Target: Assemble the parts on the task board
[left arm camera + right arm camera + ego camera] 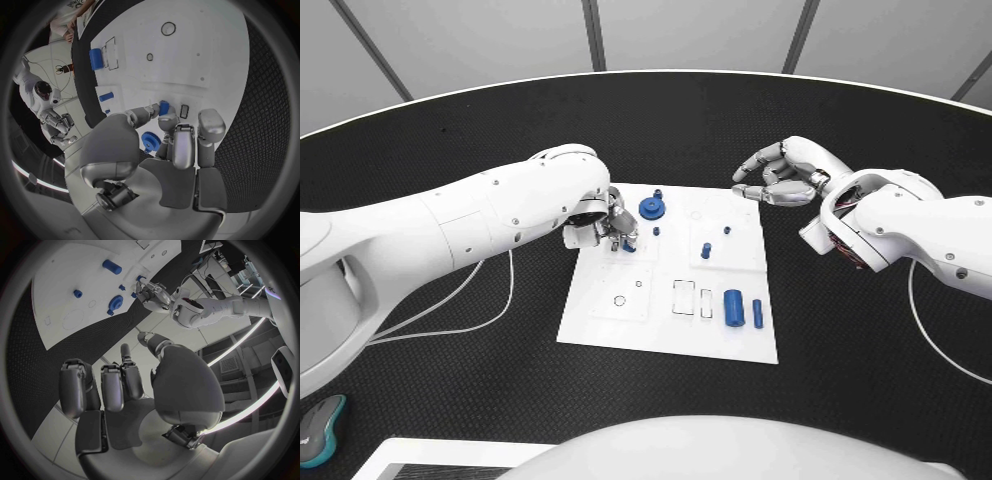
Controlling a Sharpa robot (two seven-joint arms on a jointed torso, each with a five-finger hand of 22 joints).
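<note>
Working from my left, my left robot hand sits low over the far-left part of the task board, its fingertips closed around a small blue part that seems to be pressed down against the white plate. From the head view I can't quite tell whether that part is already seated in its hole or only resting on the surface, since my own fingers cover it. Just beside it lies the blue gear-like part, flat on the board and very near my knuckles.

The risk I see from here is mostly on this side: if I push the pinched part down at a tilt it could jam or skid off its seat, and any sideways sweep of the hand could knock the gear next to it. The board lies loose on the black worktop, so a hard push may also shift it.

Further right, a small blue peg stands mid-board, and two longer blue pieces lie near the front right edge, well apart from both hands.

My right robot hand hovers off the board's far right corner, over the worktop, fingers curled loosely inward with nothing in them and touching nothing.
</note>
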